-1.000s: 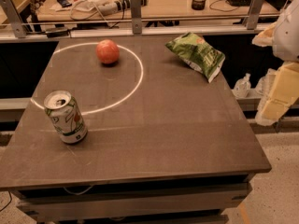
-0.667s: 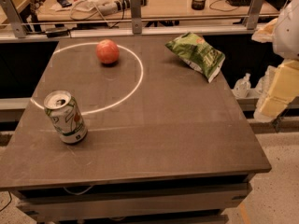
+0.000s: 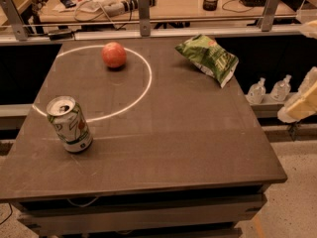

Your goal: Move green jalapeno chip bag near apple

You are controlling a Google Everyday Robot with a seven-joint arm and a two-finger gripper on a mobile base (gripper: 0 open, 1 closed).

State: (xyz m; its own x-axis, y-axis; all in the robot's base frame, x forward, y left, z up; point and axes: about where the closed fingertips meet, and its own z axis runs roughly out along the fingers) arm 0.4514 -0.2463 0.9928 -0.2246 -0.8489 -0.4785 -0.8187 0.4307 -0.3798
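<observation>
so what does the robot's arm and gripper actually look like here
Only bits of the arm show, at the right edge of the camera view: a pale cream, blocky, flat-faced segment, and a small pale sliver above it. No cables or markings show on them. The gripper is only partly in view, so its full look can't be told.

At the right edge, pale cream robot arm parts (image 3: pixel 303 107) are cut off by the frame, just beside the dark brown table (image 3: pixel 198 148). The tool itself is only partly in view. Print on the crumpled green foil chip bag (image 3: pixel 208 58) and the green-white soda can (image 3: pixel 69 124) is too small to read.
</observation>
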